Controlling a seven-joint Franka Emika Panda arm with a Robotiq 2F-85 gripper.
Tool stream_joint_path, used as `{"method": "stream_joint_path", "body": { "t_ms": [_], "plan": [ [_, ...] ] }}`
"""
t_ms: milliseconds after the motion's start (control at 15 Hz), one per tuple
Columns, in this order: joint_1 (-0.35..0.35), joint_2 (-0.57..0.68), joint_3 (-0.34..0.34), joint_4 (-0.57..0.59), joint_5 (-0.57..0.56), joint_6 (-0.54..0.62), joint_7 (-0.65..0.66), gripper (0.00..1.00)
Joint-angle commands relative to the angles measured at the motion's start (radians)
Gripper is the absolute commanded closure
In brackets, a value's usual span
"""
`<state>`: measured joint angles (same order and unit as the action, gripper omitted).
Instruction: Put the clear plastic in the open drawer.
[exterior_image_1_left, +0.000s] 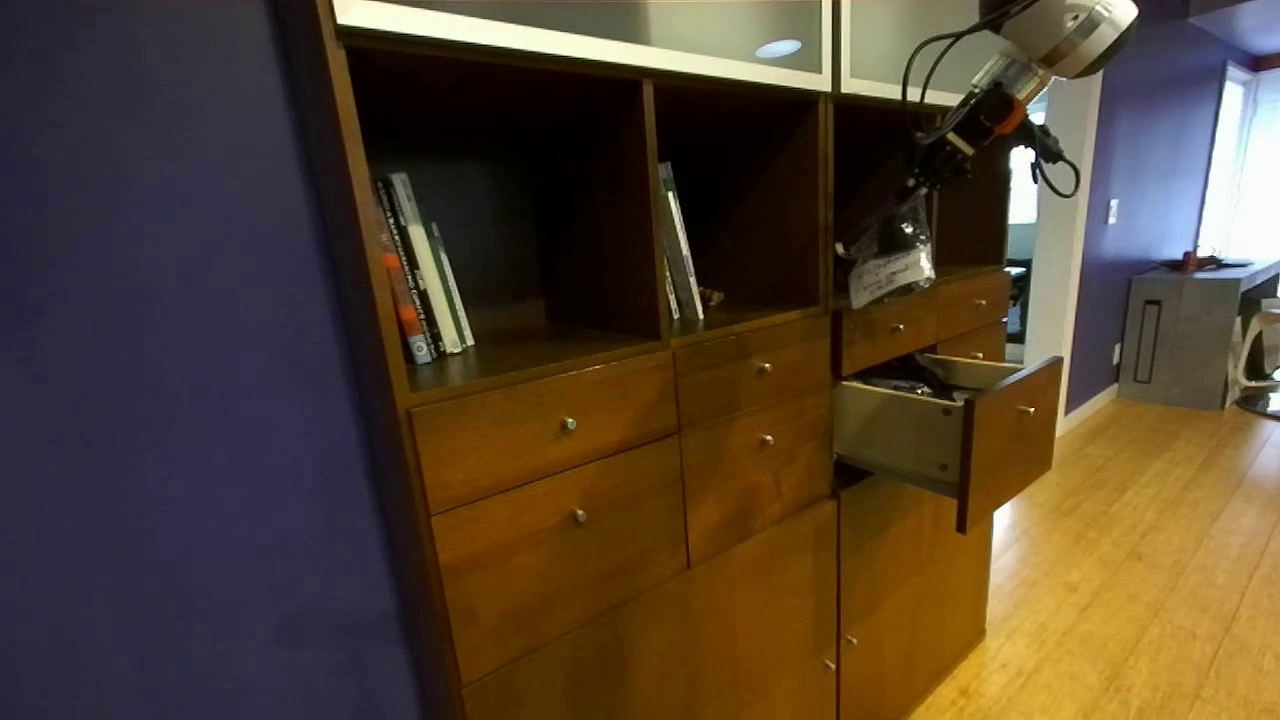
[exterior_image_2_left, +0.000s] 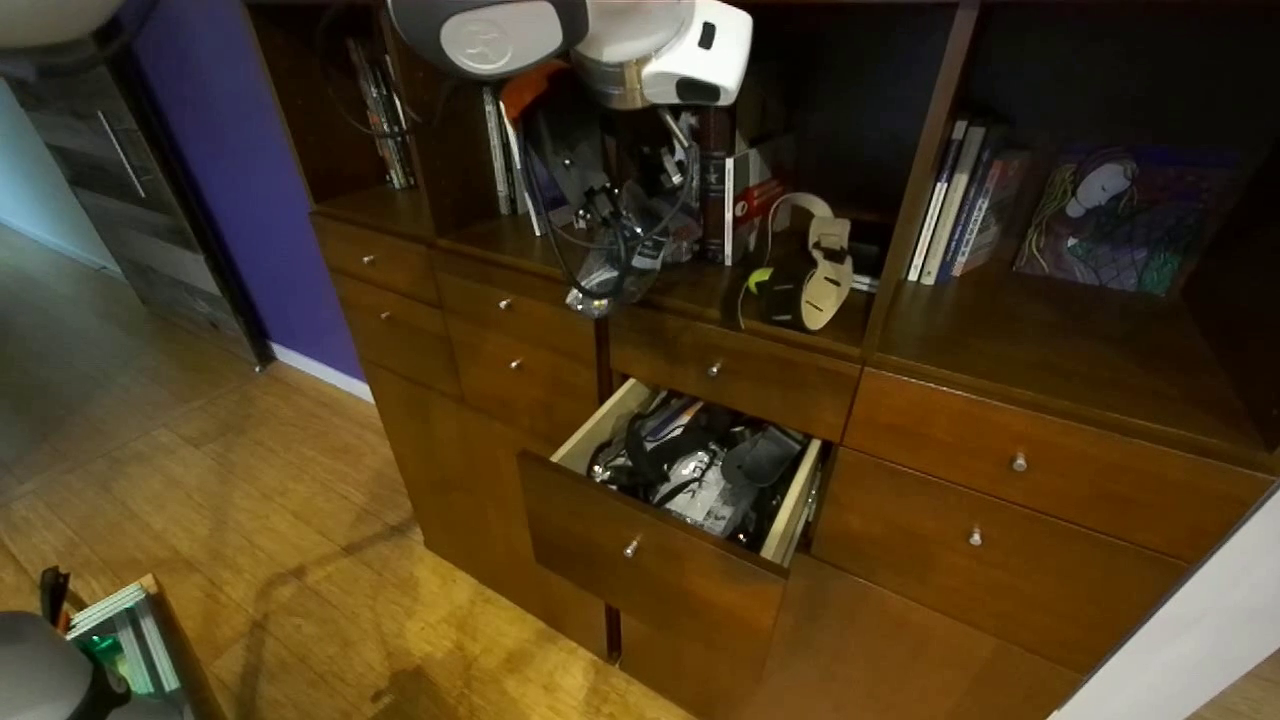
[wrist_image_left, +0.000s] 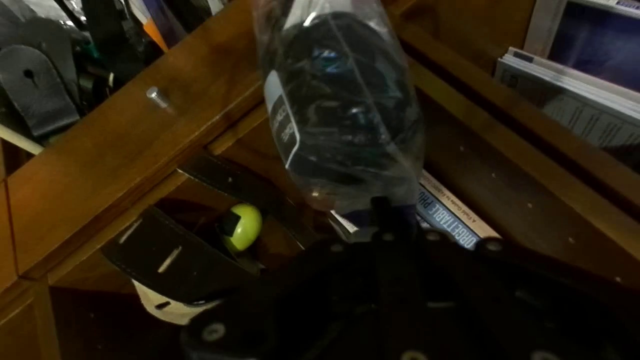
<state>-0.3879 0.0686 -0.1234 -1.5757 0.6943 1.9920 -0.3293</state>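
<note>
Clear plastic in gripper, open drawer

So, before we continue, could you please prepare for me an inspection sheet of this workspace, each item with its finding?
Surface: wooden shelf, carrying books and a tan-and-black strap.
Job's things: clear plastic bag with dark contents, hanging higher than the open drawer, not yet inside it.
Clutter: dark and clear items crowd the drawer.
Tool: shut on one end of the bag.
Cables: dark cables loop beside the arm; whether they touch the cabinet, I cannot tell.
Surroundings: wood floor, purple wall, grey desk.
</note>
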Motion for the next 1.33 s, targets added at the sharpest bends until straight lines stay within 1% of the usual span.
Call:
{"method": "stream_joint_path", "body": {
  "t_ms": [0,267,467,867,1000,1267],
  "plan": [
    [0.030,-0.130,-0.068,-0.164,0.013,-0.016,-0.042,0.99],
    [0.047,-0.185,-0.117,-0.269,0.000,0.006,-0.056,0.99],
    [0.049,-0.187,-0.146,-0.320,-0.011,0.024,-0.060,0.99],
    [0.045,-0.148,-0.184,-0.377,-0.003,0.093,-0.081,0.99],
    [0.043,-0.135,-0.193,-0.384,0.005,0.113,-0.090,0.99],
    [0.042,-0.098,-0.200,-0.389,0.022,0.188,-0.108,0.99]
  ]
}}
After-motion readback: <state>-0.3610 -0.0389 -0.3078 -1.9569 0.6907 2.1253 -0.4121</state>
